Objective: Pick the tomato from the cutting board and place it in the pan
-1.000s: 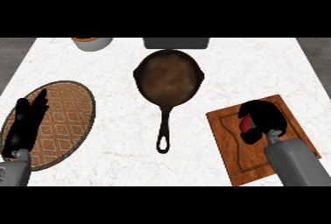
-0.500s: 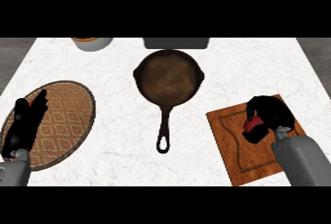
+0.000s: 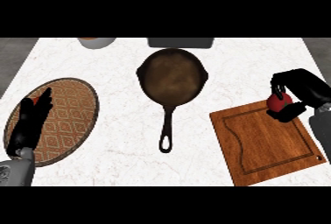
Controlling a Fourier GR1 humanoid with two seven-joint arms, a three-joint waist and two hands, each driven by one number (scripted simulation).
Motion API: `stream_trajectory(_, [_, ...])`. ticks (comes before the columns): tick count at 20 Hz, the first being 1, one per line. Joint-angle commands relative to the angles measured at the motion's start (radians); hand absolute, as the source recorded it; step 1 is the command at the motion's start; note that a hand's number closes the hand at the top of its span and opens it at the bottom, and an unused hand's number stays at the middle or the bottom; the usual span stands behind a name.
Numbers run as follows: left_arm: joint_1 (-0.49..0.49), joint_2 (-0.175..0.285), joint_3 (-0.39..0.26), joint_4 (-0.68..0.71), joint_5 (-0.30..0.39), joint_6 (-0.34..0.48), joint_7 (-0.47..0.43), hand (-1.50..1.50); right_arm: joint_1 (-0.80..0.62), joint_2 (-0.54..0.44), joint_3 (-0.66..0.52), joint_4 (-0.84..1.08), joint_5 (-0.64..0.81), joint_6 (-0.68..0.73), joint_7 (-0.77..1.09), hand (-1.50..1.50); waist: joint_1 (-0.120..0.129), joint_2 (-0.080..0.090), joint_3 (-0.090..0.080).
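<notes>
- Head view, right hand: the right hand (image 3: 302, 87) has its fingers and thumb curled round the tomato (image 3: 279, 103). Much of its red shows between the black fingers, on the hand's inner side.
- Head view, tomato: it sits in that grasp just above the far right corner of the cutting board (image 3: 265, 144). Most of the board lies on the robot's side of the hand and slightly to its left. Whether the tomato has cleared the wood or is touching it cannot be told from this angle.
- Head view, the deciding relation: the pan (image 3: 173, 78) lies to the left of the holding hand and a little farther from the robot, with bare counter (image 3: 239, 83) between them. Its long axis runs away from the robot. The round bowl is at the far end, and the handle (image 3: 168, 131) points back toward the robot, lying left of the hand and nearer the robot than it.
- Head view, judgement: the carry should go leftward and slightly forward to end over the bowl, not the handle.
- Head view, left hand: the left hand (image 3: 29, 124) rests open, fingers straight, over the woven mat (image 3: 68, 118), well to the left of the pan. It holds nothing, so the job falls to the right hand.
</notes>
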Motion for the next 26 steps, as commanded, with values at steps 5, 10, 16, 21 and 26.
stream_trajectory(5, [0.000, 0.019, 0.018, 0.010, 0.010, -0.024, -0.002, 0.00, -0.158, -0.003, -0.146, 0.125, -0.164, -0.091, -0.326, 1.50, -0.004, -0.003, -0.001])
stream_trajectory(10, [-0.008, 0.002, 0.025, 0.058, -0.013, -0.009, -0.040, 0.00, -0.240, 0.126, -0.109, 0.172, -0.128, -0.108, -0.249, 1.50, -0.016, -0.008, -0.003])
stream_trajectory(16, [-0.050, 0.027, 0.037, 0.064, -0.003, -0.034, -0.001, 0.00, -0.395, 0.296, -0.103, 0.271, -0.133, -0.110, -0.073, 1.50, -0.007, -0.005, -0.003])
stream_trajectory(21, [-0.018, -0.007, 0.017, 0.012, -0.017, -0.011, 0.000, 0.00, -0.481, 0.404, -0.134, 0.448, -0.148, -0.173, -0.062, 1.50, 0.013, 0.001, -0.002])
stream_trajectory(26, [-0.069, 0.009, 0.029, 0.061, -0.005, -0.040, -0.009, 0.00, -0.594, 0.414, -0.190, 0.639, -0.157, -0.225, -0.077, 1.50, 0.022, 0.012, -0.002])
